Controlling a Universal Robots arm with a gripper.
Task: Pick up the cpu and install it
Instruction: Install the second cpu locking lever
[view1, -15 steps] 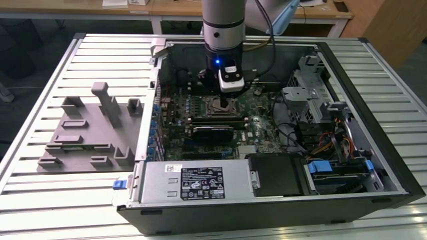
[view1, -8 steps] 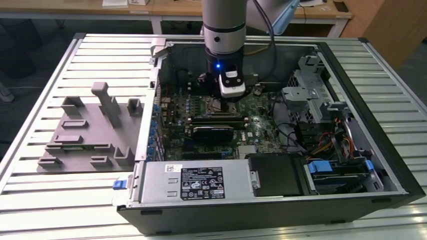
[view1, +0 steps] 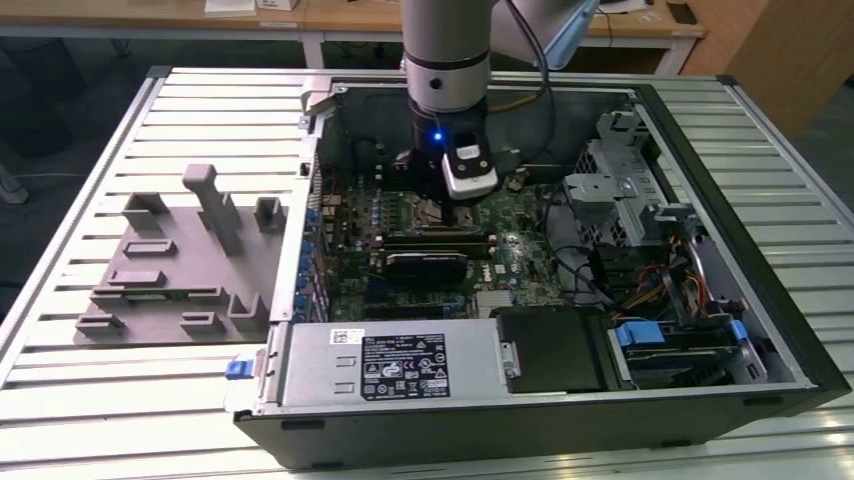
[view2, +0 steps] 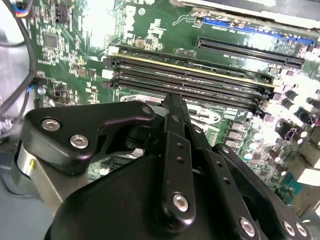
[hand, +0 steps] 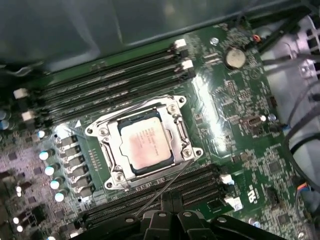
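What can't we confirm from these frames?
- End effector finger state: the black linkage fills the second wrist view's foreground and hides the tips; the first wrist view's edge cuts them off.
- Socket in the exterior view: the gripper covers part of it.
- Whether the cpu is fully seated in the socket frame: the first wrist view cannot settle it.

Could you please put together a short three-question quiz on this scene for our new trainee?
1. True or false: the cpu lies inside the socket frame on the motherboard.
2. In the exterior view, on which side of the computer case does the grey fixture tray sit?
3. Which is the gripper above: A) the tray, B) the motherboard?

Key: 1 true; 2 the exterior view's left; 3 B.
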